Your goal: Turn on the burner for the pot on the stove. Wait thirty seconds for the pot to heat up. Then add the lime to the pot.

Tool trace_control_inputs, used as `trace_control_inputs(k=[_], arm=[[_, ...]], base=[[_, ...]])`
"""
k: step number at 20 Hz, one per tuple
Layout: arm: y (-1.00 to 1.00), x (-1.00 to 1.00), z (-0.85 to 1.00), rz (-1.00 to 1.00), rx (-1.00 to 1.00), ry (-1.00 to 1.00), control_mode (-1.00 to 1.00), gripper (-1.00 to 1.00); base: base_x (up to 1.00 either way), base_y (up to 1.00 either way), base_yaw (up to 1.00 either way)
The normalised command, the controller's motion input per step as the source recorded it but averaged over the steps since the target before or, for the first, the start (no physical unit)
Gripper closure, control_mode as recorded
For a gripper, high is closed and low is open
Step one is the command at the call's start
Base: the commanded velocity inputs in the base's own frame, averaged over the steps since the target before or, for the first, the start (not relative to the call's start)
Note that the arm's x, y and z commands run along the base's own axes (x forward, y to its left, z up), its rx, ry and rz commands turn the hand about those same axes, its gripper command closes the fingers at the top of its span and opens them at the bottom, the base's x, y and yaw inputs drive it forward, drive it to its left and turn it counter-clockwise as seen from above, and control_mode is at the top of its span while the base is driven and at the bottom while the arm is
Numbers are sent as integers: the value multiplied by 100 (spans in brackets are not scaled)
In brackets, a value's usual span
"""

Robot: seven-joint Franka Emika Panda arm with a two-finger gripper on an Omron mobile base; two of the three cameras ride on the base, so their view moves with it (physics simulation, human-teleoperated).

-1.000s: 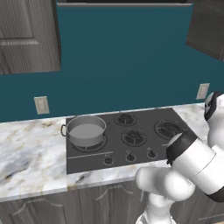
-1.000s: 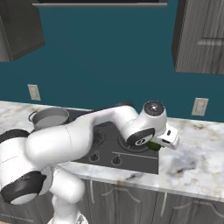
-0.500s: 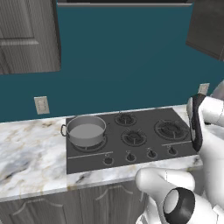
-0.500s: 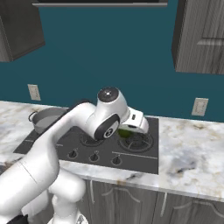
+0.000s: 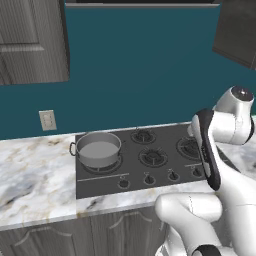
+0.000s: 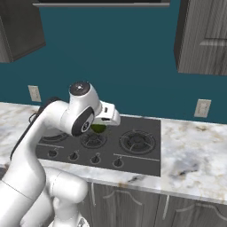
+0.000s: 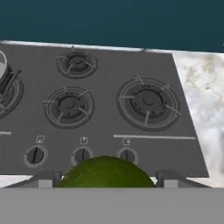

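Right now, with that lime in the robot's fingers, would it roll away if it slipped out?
Probably. The lime looks round and smooth, so on the flat stove it would likely roll. It seems small and firm enough for the gripper to carry easily. The pot, wide and flat-bottomed, should stay put.

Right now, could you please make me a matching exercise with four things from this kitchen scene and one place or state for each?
Things:
1. pot
2. lime
3. power outlet
4. knobs

Places or states:
A. on the teal wall
B. in a row along the front edge of the stove
C. between the gripper fingers, above the stove
D. on the stove's left burner

Pairs: 1-D, 2-C, 3-A, 4-B
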Motion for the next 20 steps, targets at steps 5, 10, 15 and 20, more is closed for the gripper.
trace_control_inputs(k=[5,10,15,20], arm=[[100,20,0,27,5,5,-100,100],[100,14,17,30,4,13,-100,100],[100,3,11,29,0,13,-100,100],[94,4,0,32,0,13,-100,100]], base=[[0,0,0],[0,0,0],[0,0,0],[0,0,0]])
